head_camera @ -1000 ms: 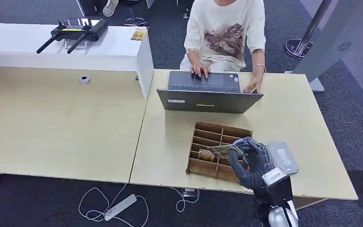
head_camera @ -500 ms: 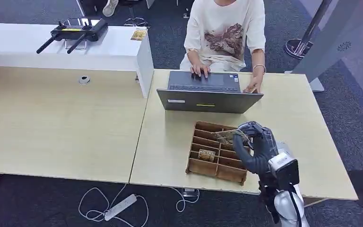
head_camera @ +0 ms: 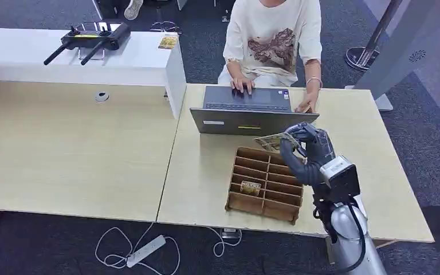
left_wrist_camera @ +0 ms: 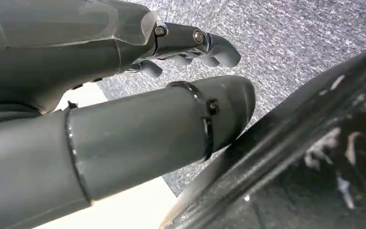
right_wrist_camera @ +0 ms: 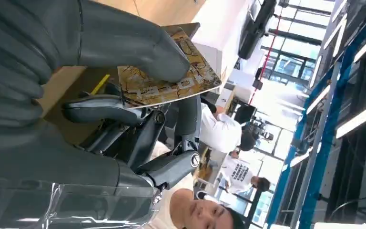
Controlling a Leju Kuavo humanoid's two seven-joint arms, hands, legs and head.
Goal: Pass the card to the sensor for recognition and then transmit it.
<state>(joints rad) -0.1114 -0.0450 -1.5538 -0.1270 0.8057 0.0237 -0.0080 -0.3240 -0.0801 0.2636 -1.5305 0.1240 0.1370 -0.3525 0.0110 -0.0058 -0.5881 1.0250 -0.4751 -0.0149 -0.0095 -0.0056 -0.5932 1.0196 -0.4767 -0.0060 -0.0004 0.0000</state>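
Head view: a pale wooden table (head_camera: pixel 91 149) stands on dark carpet, with a person (head_camera: pixel 275 40) seated at its far side typing on a laptop (head_camera: pixel 252 114). A wooden divider tray (head_camera: pixel 266 184) sits near my edge, with one card left in a compartment (head_camera: pixel 251 187). My right hand (head_camera: pixel 306 149) is raised above the tray's far side, just short of the laptop's back. The card (head_camera: pixel 275 141) is clamped in it, held roughly flat and clear of the tray. A sensor I cannot identify with certainty.

Left wrist view: my left hand (left_wrist_camera: pixel 124 95) hangs over grey carpet. Its fingers are curled inward with nothing in them.

Right wrist view: my thumb (right_wrist_camera: pixel 128 40) presses the card (right_wrist_camera: pixel 171 78) down onto the fingers beneath it, so the grip is a firm pinch near one edge. Most of the printed face projects free.

Step in hand, by my judgement: the card is picked and lifted; it is now being carried to the person. The next move calls for keeping the pinch tight and the card level, and extending it toward the person.
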